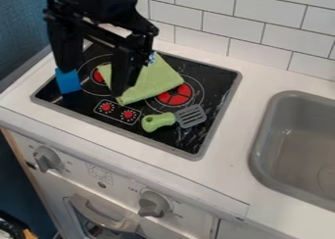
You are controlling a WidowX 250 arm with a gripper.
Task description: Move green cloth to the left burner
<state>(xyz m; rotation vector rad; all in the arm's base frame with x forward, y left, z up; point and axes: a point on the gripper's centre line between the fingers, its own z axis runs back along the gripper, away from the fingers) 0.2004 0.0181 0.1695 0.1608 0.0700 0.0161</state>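
The black gripper [92, 81] hangs over the left part of the stove, open, its two fingers wide apart. Behind and right of its right finger lies the green cloth [155, 80], a folded piece spread across the middle of the cooktop. One edge of it covers part of the right burner [175, 95]. The left burner [98, 76] shows as a red patch between the fingers, its right side hidden by the cloth and the finger. Whether the right finger touches the cloth is unclear.
A blue block [68, 81] stands at the cooktop's left edge, just below the left finger. A toy spatula [160, 121] with a green handle lies at the front of the black cooktop [203, 144]. The grey sink [256, 150] is at right, and a tiled wall rises behind.
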